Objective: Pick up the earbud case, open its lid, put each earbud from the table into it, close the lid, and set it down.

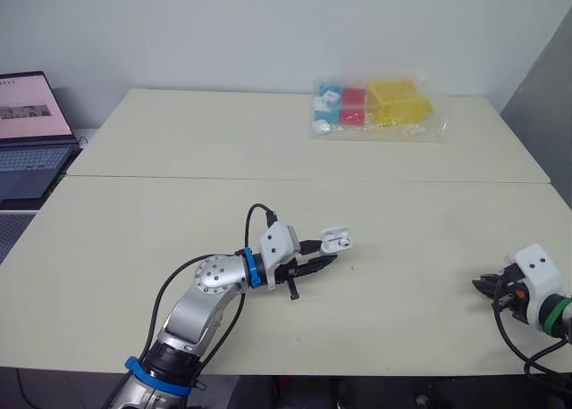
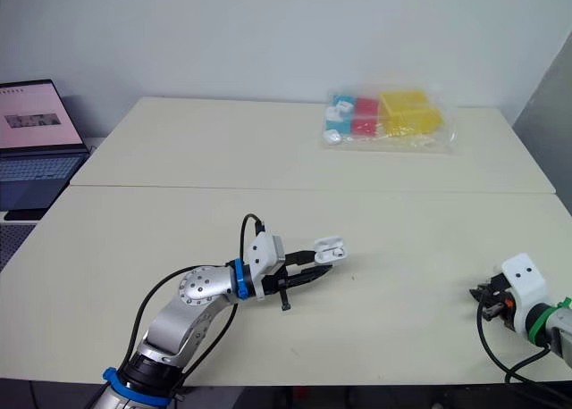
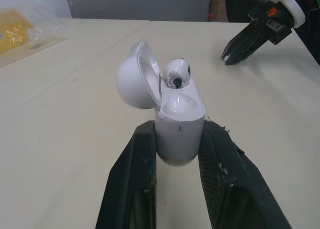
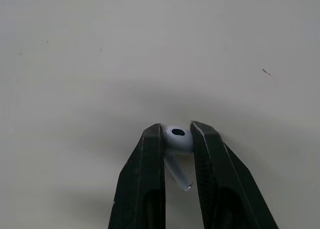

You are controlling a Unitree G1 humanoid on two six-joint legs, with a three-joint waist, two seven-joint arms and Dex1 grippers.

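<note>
A white earbud case (image 3: 178,125) stands between the two black fingers of my left gripper (image 1: 322,259), which is shut on it near the middle of the table. Its lid (image 3: 136,75) is swung open, and one earbud (image 3: 177,73) sits in a slot. In the head views the case (image 1: 336,240) shows just beyond the fingertips. My right gripper (image 1: 483,285) is low over the table at the front right. It is shut on a second white earbud (image 4: 178,141), whose stem points down between the fingers.
A clear bag (image 1: 380,108) of yellow, red and blue items lies at the back of the table. A laptop (image 1: 29,132) stands open off the table's left side. A seam (image 1: 304,179) runs across the tabletop.
</note>
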